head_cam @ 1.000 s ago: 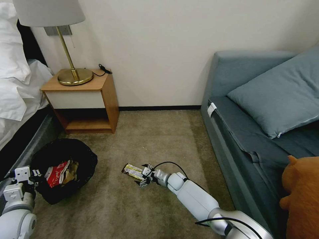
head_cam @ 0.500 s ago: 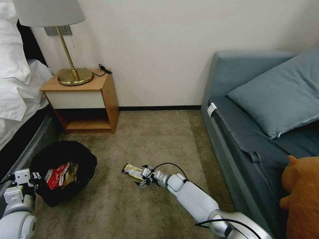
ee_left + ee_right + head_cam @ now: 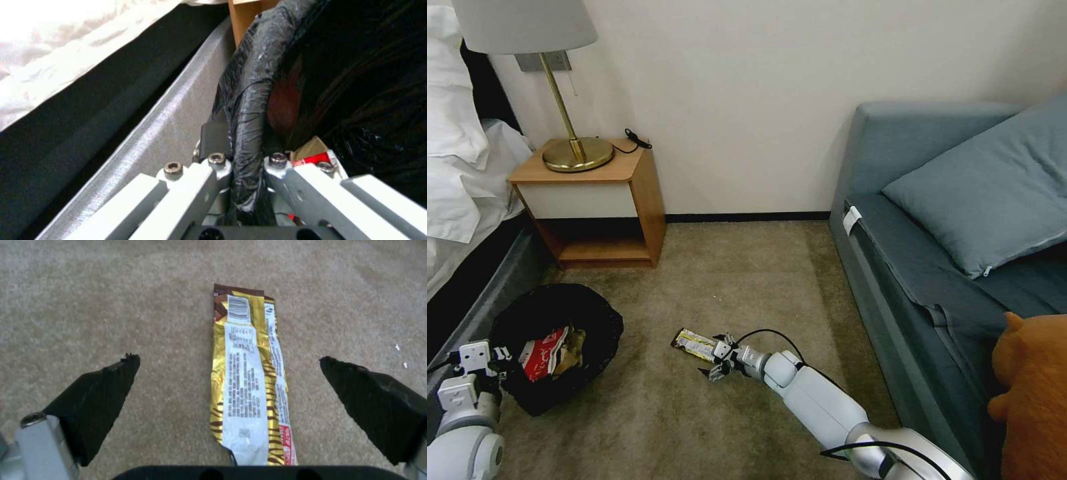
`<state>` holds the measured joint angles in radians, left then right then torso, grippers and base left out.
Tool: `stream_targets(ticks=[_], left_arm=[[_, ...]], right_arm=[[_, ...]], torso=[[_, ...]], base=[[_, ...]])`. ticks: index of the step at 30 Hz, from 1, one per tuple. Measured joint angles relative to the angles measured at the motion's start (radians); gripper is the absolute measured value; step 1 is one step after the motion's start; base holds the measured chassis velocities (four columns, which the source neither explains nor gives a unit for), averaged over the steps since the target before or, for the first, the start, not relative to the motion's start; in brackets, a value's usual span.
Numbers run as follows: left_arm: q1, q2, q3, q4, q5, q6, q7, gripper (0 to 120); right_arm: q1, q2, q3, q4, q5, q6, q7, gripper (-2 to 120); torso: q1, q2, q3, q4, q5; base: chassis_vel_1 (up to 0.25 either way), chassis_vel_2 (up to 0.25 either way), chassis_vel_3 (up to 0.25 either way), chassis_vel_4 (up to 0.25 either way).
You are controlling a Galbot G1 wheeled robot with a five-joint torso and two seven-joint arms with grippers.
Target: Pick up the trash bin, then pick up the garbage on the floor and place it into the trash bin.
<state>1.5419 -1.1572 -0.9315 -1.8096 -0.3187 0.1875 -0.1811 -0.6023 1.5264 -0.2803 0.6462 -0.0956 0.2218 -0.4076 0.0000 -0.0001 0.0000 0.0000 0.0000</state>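
Trash bin point(image 3: 587, 313), beside the bed, holds a red-white packet point(image 3: 542, 351) and what looks like crumpled paper; left gripper point(image 3: 247, 166) clamps its bag-lined rim. Right gripper point(image 3: 715, 363), fingers point(image 3: 95, 400) spread, straddles the gold snack wrapper point(image 3: 247, 380) flat on carpet.

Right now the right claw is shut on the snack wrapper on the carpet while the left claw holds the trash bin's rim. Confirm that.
Not quite. The right claw is open, its fingers apart on either side of the snack wrapper, which lies flat on the carpet, as the right wrist view shows. The left claw does grip the trash bin's rim.
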Motion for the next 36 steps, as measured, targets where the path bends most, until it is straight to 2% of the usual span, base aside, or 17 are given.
stream_targets(ticks=[14, 36], left_arm=[[-0.010, -0.017, 0.018, 0.014, 0.017, -0.003, 0.000, 1], [-0.017, -0.019, 0.017, 0.026, 0.016, -0.003, -0.002, 1]], right_arm=[[-0.001, 0.003, 0.010, -0.015, -0.022, 0.009, -0.007, 100], [-0.020, 0.004, -0.015, 0.001, -0.023, 0.012, -0.024, 100]], torso=[[0.000, 0.000, 0.000, -0.0001, 0.0000], [0.000, 0.000, 0.000, 0.0000, 0.0000]], base=[[-0.018, 0.022, 0.025, -0.022], [-0.024, 0.029, 0.024, -0.025]])
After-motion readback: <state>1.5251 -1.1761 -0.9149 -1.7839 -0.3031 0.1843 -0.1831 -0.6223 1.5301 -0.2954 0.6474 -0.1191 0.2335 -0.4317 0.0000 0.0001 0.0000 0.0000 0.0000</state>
